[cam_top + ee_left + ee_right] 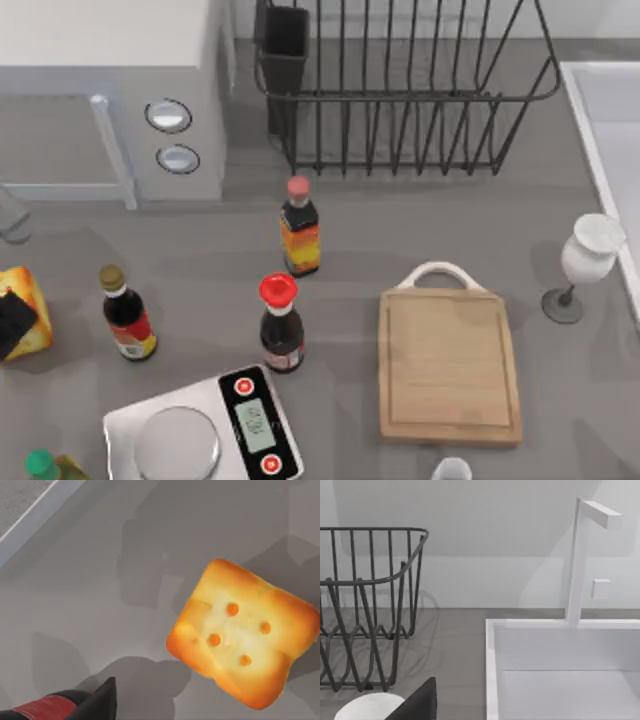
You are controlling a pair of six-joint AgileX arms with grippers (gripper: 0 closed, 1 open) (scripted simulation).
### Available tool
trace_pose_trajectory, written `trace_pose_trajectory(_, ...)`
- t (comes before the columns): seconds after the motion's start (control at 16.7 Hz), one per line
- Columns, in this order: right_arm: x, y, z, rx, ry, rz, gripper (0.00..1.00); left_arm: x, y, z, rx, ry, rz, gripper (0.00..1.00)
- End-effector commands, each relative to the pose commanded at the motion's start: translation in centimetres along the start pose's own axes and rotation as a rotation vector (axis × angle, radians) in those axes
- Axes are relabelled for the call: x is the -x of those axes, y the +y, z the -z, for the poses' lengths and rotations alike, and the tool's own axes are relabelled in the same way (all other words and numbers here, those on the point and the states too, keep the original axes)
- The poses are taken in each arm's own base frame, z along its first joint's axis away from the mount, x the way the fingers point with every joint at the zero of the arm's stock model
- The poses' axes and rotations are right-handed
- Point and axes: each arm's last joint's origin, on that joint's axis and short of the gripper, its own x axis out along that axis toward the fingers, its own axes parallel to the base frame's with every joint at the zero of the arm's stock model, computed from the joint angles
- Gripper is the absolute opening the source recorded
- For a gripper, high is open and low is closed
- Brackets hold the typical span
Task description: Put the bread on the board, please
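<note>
The bread (22, 310) lies flat on the grey table (400, 230) at the far left edge of the top view, with the left gripper (12, 325) right over it; whether its fingers are spread or closed cannot be told. The board (449, 365) sits well apart, lower right, bare. A red-capped bottle (281, 325) stands between them.

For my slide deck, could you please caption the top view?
Bread at the table's left edge under the left gripper, far from the bare board at right.
</note>
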Motion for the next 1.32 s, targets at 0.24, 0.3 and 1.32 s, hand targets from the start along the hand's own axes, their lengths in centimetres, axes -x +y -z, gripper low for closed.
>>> trace_pose_trajectory(0.24, 0.0, 0.0, 0.0, 0.000, 0.000, 0.000, 1.00, -3.7, 2.8, -2.4, -0.227, 0.191, 0.232, 1.00)
trace_pose_trajectory(0.3, 0.0, 0.0, 0.0, 0.000, 0.000, 0.000, 1.00, -4.7, 3.4, -2.9, -0.274, 0.223, 0.285, 1.00)
trace_pose_trajectory(1.32, 0.0, 0.0, 0.0, 0.000, 0.000, 0.000, 1.00, -12.2, 3.9, -3.0, -0.443, 0.301, 0.471, 1.00)
